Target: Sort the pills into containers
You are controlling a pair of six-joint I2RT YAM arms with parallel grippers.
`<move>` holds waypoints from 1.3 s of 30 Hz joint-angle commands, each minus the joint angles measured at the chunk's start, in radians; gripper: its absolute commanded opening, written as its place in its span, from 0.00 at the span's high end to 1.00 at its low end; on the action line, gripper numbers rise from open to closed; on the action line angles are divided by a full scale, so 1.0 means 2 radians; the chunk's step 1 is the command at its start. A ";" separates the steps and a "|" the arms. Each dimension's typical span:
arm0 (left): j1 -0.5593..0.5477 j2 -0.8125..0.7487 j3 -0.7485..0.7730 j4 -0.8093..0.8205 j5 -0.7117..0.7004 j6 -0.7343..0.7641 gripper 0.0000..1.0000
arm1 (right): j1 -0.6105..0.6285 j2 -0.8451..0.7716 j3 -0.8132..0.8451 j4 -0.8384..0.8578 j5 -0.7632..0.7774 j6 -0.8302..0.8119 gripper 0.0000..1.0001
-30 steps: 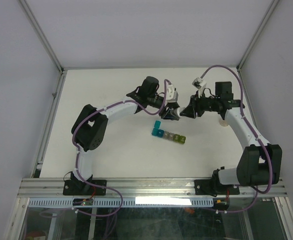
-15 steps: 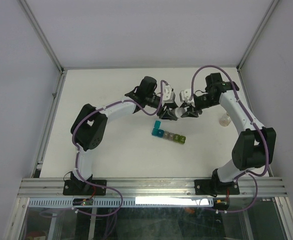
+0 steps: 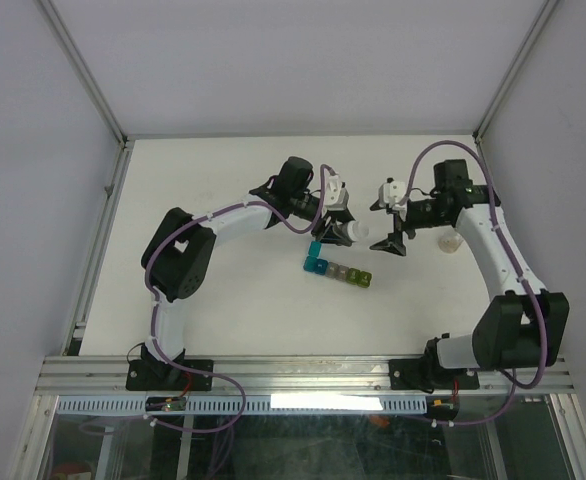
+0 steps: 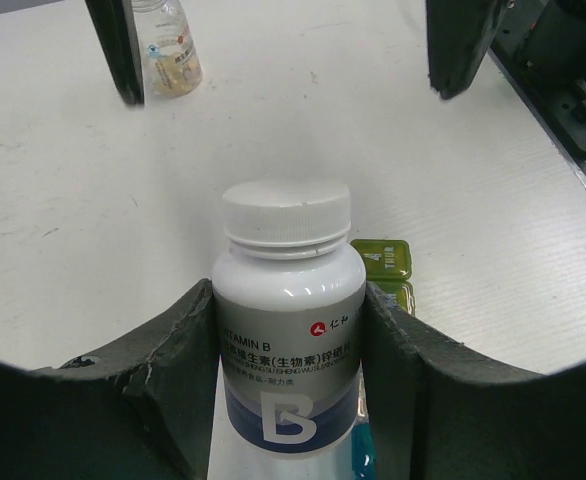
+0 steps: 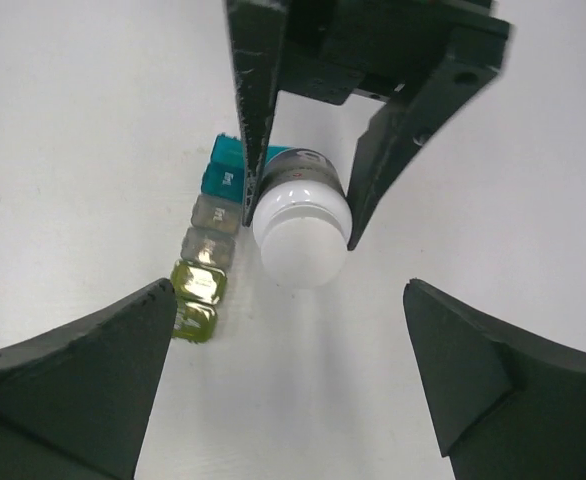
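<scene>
My left gripper (image 4: 290, 290) is shut on a white Vitamin B bottle (image 4: 288, 330), held above the table with its white cap (image 5: 301, 235) on and pointing at the right arm. My right gripper (image 5: 288, 300) stands wide open a short way off the cap, touching nothing. In the top view the bottle (image 3: 351, 232) lies between the left gripper (image 3: 335, 232) and the right gripper (image 3: 388, 222). The containers (image 3: 338, 270), a strip of blue, teal, grey and yellow-green cubes, lie just below the bottle with one blue lid up. No loose pills show.
A small clear bottle (image 3: 451, 242) with yellowish contents stands at the right, behind the right gripper, and appears again as the clear bottle (image 4: 168, 60). A metal frame borders the white table (image 3: 223, 310).
My right gripper was closed around the bottle's cap end; it has opened wide and drawn back to the right. The left gripper keeps its hold on the bottle, barely moved.
</scene>
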State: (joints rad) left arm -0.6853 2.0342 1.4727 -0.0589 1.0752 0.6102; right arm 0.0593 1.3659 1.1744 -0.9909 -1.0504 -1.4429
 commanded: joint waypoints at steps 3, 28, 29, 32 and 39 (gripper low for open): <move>0.004 -0.029 0.004 0.016 0.020 0.016 1.00 | -0.032 -0.064 -0.106 0.253 -0.070 0.423 0.01; 0.004 -0.017 0.012 0.023 0.012 0.001 1.00 | 0.041 -0.019 -0.065 0.270 0.082 0.542 0.74; 0.005 -0.018 0.011 0.023 0.013 0.002 1.00 | 0.042 -0.020 -0.065 0.261 0.067 0.513 0.80; 0.005 -0.021 0.007 0.022 0.016 0.009 1.00 | 0.047 -0.024 -0.059 0.203 0.019 0.334 0.86; 0.005 -0.023 0.004 0.019 0.027 0.014 1.00 | 0.054 0.038 0.059 -0.084 0.014 -0.209 0.90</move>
State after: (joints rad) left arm -0.6804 2.0338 1.4727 -0.0490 1.1000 0.5957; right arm 0.1486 1.3949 1.1511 -0.8326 -0.9634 -1.1694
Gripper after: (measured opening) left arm 0.495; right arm 0.368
